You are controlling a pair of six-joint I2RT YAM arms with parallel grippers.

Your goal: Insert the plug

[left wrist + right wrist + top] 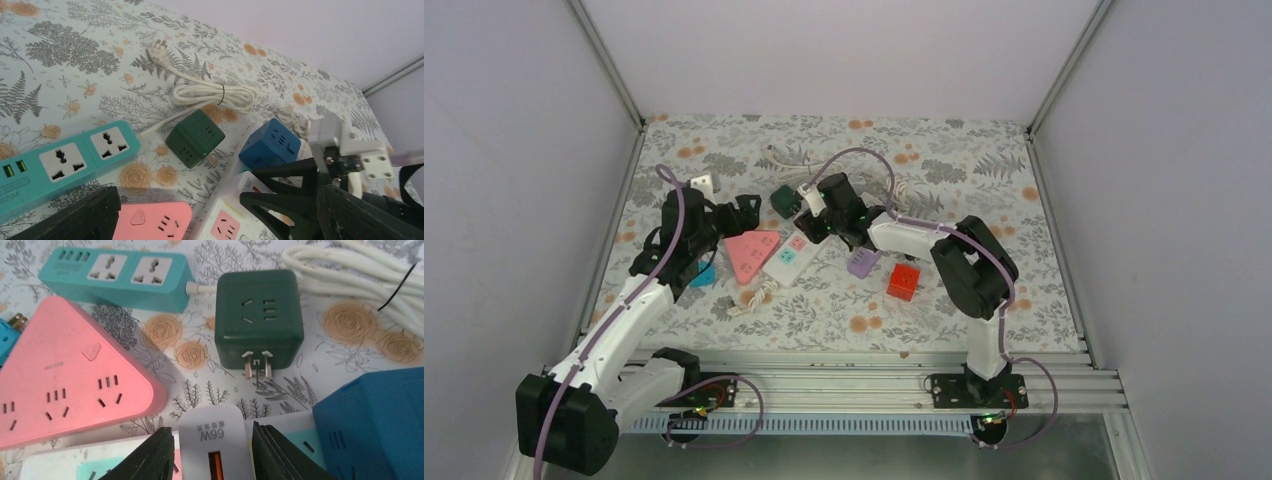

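My right gripper [210, 427] stands over a white power strip [791, 255] with pink and teal sockets. Its fingers [155, 455] flank a white 66W charger [212, 435], with narrow gaps showing on both sides. The charger stands upright on the strip [75, 460], and its prongs are hidden. My left gripper [746, 208] is wide open and empty. It hovers above a pink triangular socket block [152, 220], and the white strip [225, 220] lies to its right.
A dark green cube socket [258, 315] with bare prongs lies just beyond the charger. A blue cube [375, 420] is at its right. A teal strip [115, 275] and a coiled white cable [215, 95] lie further back. Purple [864, 262] and red [903, 281] cubes sit at the right.
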